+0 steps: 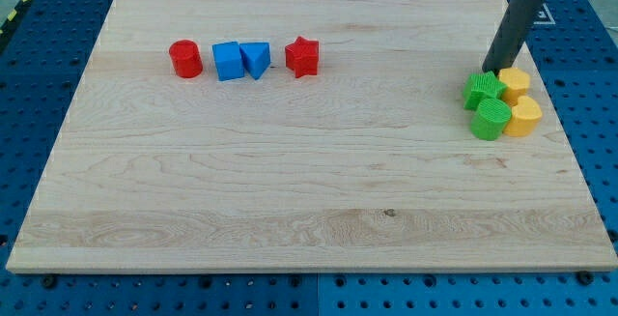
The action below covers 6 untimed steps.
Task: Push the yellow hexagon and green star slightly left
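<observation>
while touching the top edges of green star (481,89) and yellow hexagon (514,83), my tip (492,71) sits at tabletop (290,181) right; plain rod, nothing grasped. green cylinder (491,119), yellow heart (524,117) just below.

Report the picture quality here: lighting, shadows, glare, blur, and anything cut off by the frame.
Camera view: even, soft lighting on the pale wooden board, no glare; only faint short shadows under the red star block and the green star block; focus sharp throughout, with no visible blur on the dark rod, whose tip sits at the green star's upper edge; the rod's mount is cropped at the view's top.
</observation>
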{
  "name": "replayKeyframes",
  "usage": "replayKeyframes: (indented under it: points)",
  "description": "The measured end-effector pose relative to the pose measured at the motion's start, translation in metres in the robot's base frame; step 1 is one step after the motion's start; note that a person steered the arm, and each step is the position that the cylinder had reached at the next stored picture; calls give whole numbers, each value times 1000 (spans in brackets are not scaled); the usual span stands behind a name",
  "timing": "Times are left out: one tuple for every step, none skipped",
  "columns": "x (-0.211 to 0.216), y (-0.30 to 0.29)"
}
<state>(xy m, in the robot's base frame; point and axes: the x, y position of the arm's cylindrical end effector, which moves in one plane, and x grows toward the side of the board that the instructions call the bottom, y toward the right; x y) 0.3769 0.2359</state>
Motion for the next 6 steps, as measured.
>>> replayKeyframes:
  points:
    - [-2, -15]
    - [-25, -23]
    - [-34, -8]
    - [-28, 38]
    - [-7, 59]
    - [20, 49]
